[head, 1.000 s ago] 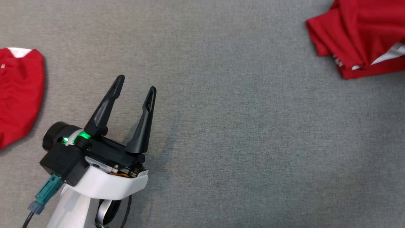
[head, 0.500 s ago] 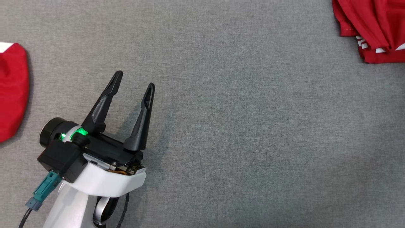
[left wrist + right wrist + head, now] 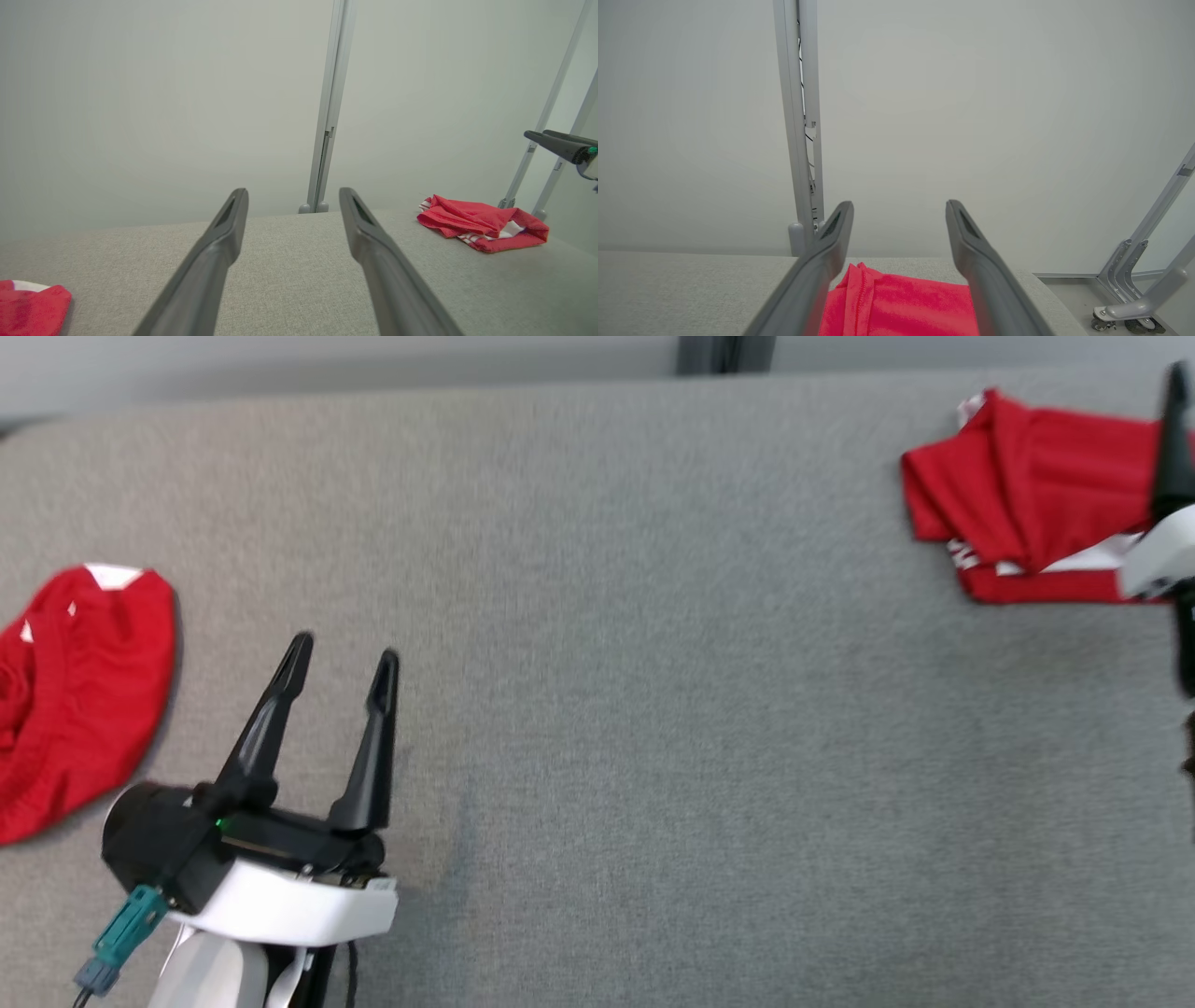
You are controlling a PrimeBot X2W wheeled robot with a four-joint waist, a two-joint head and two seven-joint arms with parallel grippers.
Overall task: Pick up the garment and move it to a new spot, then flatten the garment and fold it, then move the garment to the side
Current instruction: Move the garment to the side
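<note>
The folded red garment [image 3: 1018, 513] with white trim lies at the table's far right corner; the left wrist view shows this garment [image 3: 481, 221] lying free. My right gripper [image 3: 1178, 383] hangs well above the table. In its own wrist view the right gripper [image 3: 900, 205] is open, with the red cloth [image 3: 901, 303] lying below the fingers and nothing between them. My left gripper [image 3: 345, 651] is open and empty over bare table at the lower left, as its wrist view also shows [image 3: 293, 193].
A second red garment [image 3: 75, 700] lies bunched at the left edge of the grey fabric table [image 3: 653, 709]. A metal post [image 3: 724, 350] stands behind the far edge. Frame legs with castors [image 3: 1125, 317] stand beyond the table's right end.
The head camera has tilted up, so the table's far edge now shows. My right gripper has come into view at the right edge over the garment. The left gripper stays open.
</note>
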